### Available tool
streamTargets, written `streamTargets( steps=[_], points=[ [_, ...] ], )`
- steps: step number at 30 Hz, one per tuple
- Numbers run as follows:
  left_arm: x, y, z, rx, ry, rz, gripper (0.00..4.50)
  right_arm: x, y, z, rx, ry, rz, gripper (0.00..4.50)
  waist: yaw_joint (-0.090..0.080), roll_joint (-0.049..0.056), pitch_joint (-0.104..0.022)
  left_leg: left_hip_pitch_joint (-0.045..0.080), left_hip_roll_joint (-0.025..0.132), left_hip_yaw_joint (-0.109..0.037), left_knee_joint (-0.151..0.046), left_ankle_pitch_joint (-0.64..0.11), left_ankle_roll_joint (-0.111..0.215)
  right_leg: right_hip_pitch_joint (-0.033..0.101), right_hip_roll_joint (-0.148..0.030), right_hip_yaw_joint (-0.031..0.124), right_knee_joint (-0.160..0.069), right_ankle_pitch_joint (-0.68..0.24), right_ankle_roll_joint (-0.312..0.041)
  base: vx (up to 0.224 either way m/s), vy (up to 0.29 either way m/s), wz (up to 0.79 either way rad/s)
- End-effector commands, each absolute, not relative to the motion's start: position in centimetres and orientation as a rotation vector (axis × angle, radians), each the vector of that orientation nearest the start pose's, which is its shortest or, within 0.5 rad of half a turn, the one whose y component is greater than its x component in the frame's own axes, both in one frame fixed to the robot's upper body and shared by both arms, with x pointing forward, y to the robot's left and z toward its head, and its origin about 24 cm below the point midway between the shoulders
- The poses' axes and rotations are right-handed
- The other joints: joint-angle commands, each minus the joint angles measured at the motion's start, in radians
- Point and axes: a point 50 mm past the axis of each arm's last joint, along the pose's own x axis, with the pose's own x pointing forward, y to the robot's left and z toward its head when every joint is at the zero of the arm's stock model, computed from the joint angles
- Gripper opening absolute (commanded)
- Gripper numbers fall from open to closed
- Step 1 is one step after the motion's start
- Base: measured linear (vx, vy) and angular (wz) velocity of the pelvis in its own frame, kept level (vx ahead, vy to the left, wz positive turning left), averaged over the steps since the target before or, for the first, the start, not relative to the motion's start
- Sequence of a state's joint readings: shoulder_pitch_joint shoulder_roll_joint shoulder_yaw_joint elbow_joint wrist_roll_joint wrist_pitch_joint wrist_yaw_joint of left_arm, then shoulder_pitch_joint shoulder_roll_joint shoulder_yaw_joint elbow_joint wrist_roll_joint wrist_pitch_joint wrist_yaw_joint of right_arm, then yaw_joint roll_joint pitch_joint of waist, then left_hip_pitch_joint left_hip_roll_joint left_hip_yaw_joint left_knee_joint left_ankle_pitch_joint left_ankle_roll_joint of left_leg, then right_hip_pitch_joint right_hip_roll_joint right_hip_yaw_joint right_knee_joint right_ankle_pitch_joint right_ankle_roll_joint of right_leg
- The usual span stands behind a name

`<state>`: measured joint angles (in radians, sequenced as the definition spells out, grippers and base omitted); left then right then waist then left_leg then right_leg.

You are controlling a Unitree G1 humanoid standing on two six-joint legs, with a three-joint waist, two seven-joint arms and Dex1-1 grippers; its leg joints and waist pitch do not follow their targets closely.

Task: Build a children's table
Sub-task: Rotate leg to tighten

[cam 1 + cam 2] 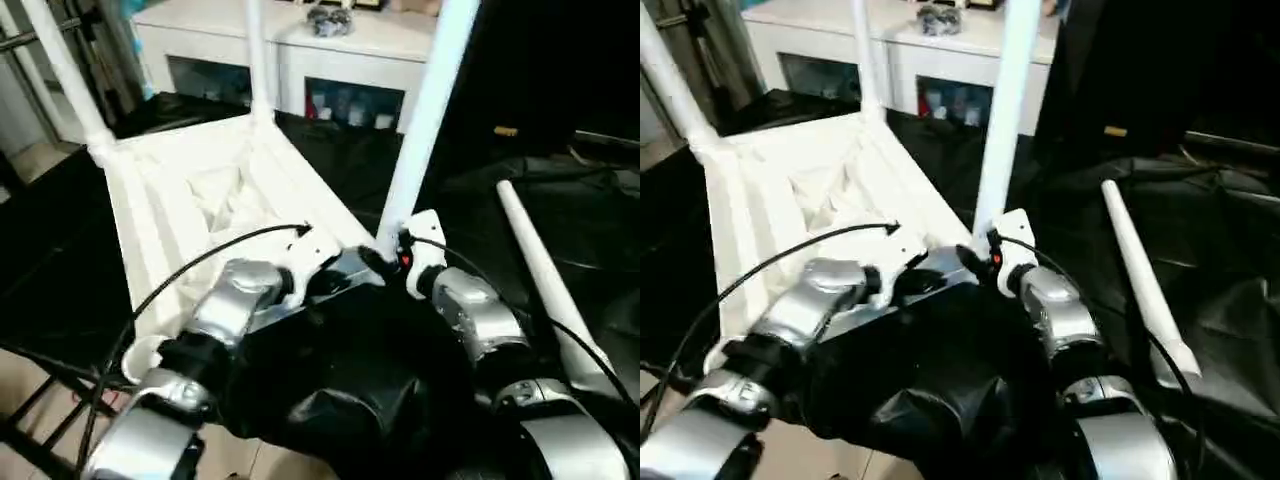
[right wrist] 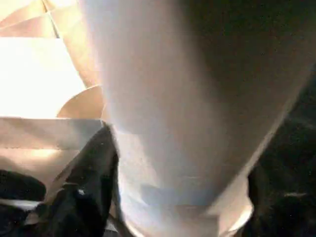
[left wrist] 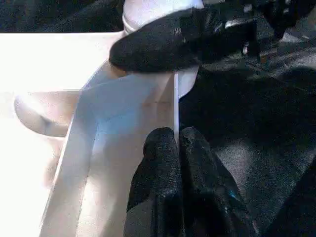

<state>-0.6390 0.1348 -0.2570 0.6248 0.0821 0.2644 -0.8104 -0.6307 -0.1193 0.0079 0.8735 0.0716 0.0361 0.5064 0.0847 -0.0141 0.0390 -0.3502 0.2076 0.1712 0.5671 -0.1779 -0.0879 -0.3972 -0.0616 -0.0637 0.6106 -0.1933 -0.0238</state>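
the children's table top (image 1: 190,215) lies upside down on a black-covered work surface (image 1: 470,210), its ribbed underside facing up. three white tapered legs stand upright in its corner sockets: one at the far left corner (image 1: 65,70), one at the far corner toward the cabinet (image 1: 258,60), and one at the near right corner (image 1: 425,120). a fourth leg (image 1: 545,270) lies loose on the black covering, well apart from the top, off to the robot's right.

the left gripper (image 3: 177,148) has its two black fingers pressed together, pinching the thin edge wall of the table top near the near right corner socket. the right gripper (image 1: 385,258) sits at the foot of the near right leg, just above its socket; in the right wrist view its black fingers (image 2: 86,168) stand spread on either side of the leg's thick base, so the jaws wrap the leg, though whether they squeeze it firmly is hard to tell. the left wrist view shows one of those right fingers (image 3: 168,42) lying across the base of that leg.

behind the work surface stands a white cabinet (image 1: 330,50) with small items in its open shelves.
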Motion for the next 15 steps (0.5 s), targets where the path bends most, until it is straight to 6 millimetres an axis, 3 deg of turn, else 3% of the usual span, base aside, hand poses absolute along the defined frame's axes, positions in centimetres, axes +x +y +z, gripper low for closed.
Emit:
streamTargets(
  steps=[1, 5, 8, 11, 15],
  points=[
    [33.0, 5.2, 5.9, 0.272, 0.337, -1.12, 0.0, 33.3, -10.3, 0.2, -0.021, 0.427, 0.657, 3.67, -0.002, -0.004, -0.051, -0.003, 0.02, 0.001, -0.057, -0.18, 0.039, 0.049, -0.073, 0.046, -0.082, -0.196, -0.184, 0.0, 0.0, 0.0],
    [32.5, 6.3, 5.8, 0.285, 0.342, -1.193, 0.0, 33.3, -10.8, 1.2, -0.044, 0.368, 0.778, 3.88, -0.001, -0.005, -0.052, -0.003, 0.02, 0.0, -0.057, -0.202, 0.043, 0.052, -0.075, 0.046, -0.084, -0.225, -0.178, 0.0, 0.0, 0.0],
    [32.1, 7.1, 5.8, 0.291, 0.351, -1.241, 0.0, 32.9, -11.2, 1.7, -0.069, 0.329, 0.899, 3.88, -0.001, -0.005, -0.054, -0.003, 0.022, 0.0, -0.056, -0.177, 0.052, 0.052, -0.074, 0.047, -0.077, -0.169, -0.194, 0.0, 0.0, 0.0],
    [31.7, 8.2, 5.8, 0.298, 0.372, -1.296, 0.0, 32.1, -12.0, 2.4, -0.085, 0.293, 1.047, 3.88, 0.003, -0.007, -0.056, -0.005, 0.023, 0.001, -0.052, -0.143, 0.08, 0.056, -0.073, 0.046, -0.066, -0.069, -0.224, 0.0, 0.0, 0.0],
    [31.3, 9.2, 5.8, 0.306, 0.392, -1.349, 0.0, 31.5, -12.7, 2.9, -0.059, 0.294, 1.159, 3.88, 0.007, -0.005, -0.053, -0.001, 0.026, 0.005, -0.052, -0.159, 0.088, 0.054, -0.07, 0.044, -0.068, -0.08, -0.239, 0.0, 0.0, 0.0]
  ],
)
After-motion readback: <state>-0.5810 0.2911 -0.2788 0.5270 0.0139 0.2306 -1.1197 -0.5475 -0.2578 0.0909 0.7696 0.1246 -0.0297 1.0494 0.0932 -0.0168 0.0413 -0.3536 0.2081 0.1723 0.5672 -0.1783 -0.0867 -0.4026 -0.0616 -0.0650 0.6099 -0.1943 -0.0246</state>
